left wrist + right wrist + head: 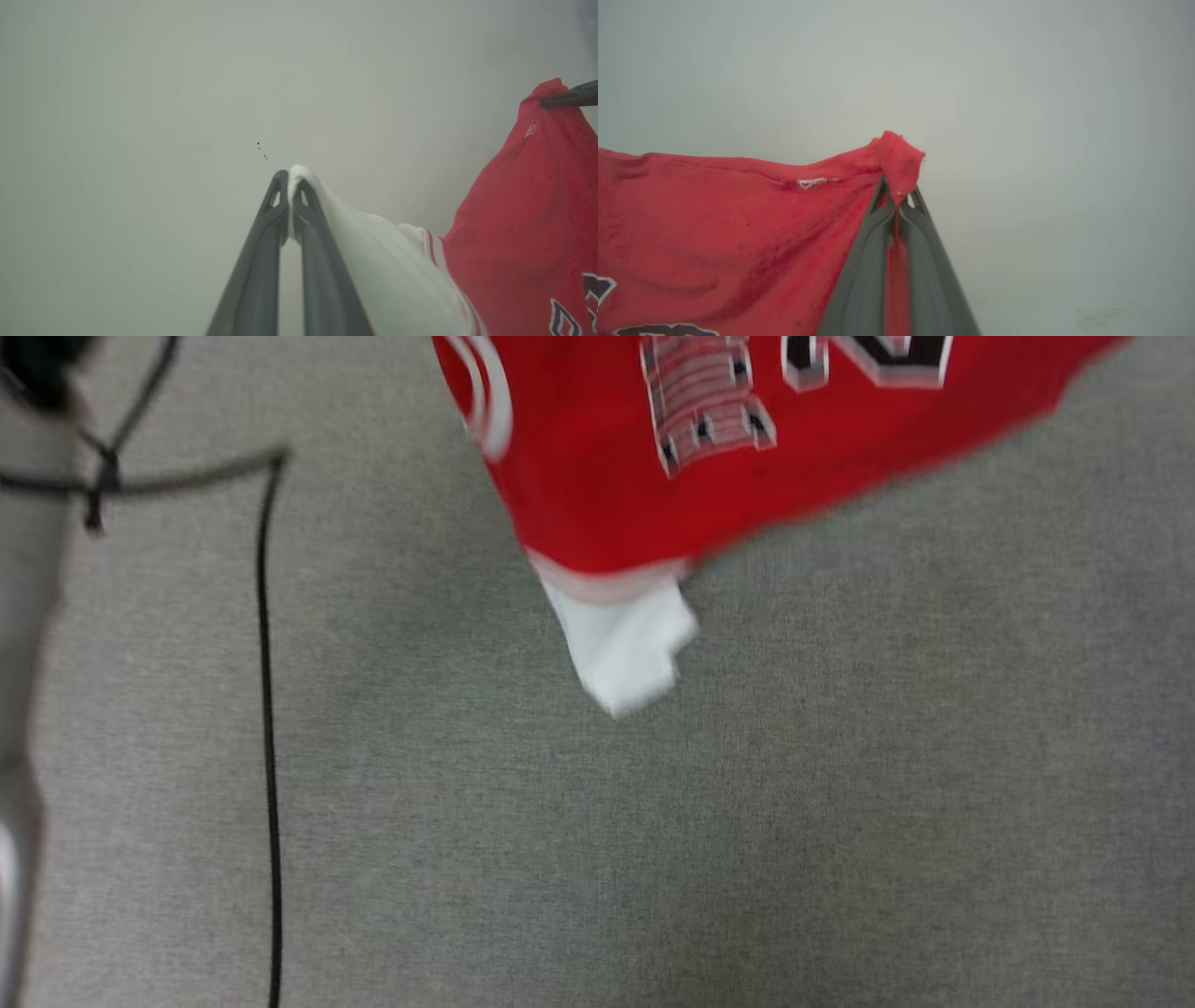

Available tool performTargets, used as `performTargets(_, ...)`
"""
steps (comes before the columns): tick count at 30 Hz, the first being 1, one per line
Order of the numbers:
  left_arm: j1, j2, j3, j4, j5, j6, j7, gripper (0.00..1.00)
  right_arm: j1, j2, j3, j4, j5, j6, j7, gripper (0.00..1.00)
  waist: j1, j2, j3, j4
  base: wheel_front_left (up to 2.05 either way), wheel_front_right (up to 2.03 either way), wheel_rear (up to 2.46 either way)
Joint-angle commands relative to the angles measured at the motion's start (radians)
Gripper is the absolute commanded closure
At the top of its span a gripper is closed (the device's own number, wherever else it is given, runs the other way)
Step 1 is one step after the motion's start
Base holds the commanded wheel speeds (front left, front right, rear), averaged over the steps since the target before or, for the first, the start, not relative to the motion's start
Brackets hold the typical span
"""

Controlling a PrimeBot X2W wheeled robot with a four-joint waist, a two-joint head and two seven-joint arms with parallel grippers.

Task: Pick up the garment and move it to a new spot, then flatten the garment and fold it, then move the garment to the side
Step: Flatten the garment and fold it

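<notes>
Black cable (269, 756) lies on the grey surface (840, 849), far left. Left gripper (288, 177) is clenched on the tip of the white sleeve (373, 252). The garment (597, 495) is at top centre-right, blurred, lettering showing, spanning between both grippers. Right gripper (896, 193) is clenched on a red fabric corner.

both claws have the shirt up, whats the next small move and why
The left claw pinches the garment by its white sleeve, the right claw by a red edge, and it hangs spread between them. I'd probably lower both together to lay it on the grey surface.
</notes>
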Motion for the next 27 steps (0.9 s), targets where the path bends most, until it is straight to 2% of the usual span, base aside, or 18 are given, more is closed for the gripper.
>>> performTargets(1, -0.073, 0.019, -0.018, 0.019, -0.013, 0.0, 0.006, 1.0, -0.072, 0.015, 0.001, 0.023, -0.021, -0.001, -0.009, 1.0, -0.0001, 0.0, 0.046, -0.016, 0.0, 0.0, 0.0)
performTargets(7, -0.358, 0.061, -0.076, 0.133, -0.048, 0.001, 0.006, 1.0, -0.326, 0.053, 0.013, 0.149, -0.093, -0.001, -0.064, 1.0, -0.0001, 0.0, 0.106, -0.032, 0.0, 0.0, 0.0)
performTargets(14, -0.57, 0.067, -0.149, 0.271, -0.091, 0.001, -0.037, 1.0, -0.512, 0.07, 0.032, 0.286, -0.15, -0.001, -0.142, 1.0, -0.0001, 0.0, 0.173, -0.037, 0.0, 0.0, 0.0)
performTargets(20, -0.628, 0.059, -0.216, 0.393, -0.131, 0.001, -0.096, 1.0, -0.564, 0.082, 0.073, 0.395, -0.162, -0.001, -0.183, 1.0, -0.0001, 0.0, 0.244, -0.035, 0.0, 0.0, 0.0)
performTargets(27, -0.552, 0.067, -0.28, 0.478, -0.18, 0.001, -0.152, 1.0, -0.502, 0.085, 0.14, 0.488, -0.11, -0.001, -0.25, 1.0, -0.0001, 0.0, 0.286, -0.026, 0.0, 0.0, 0.0)
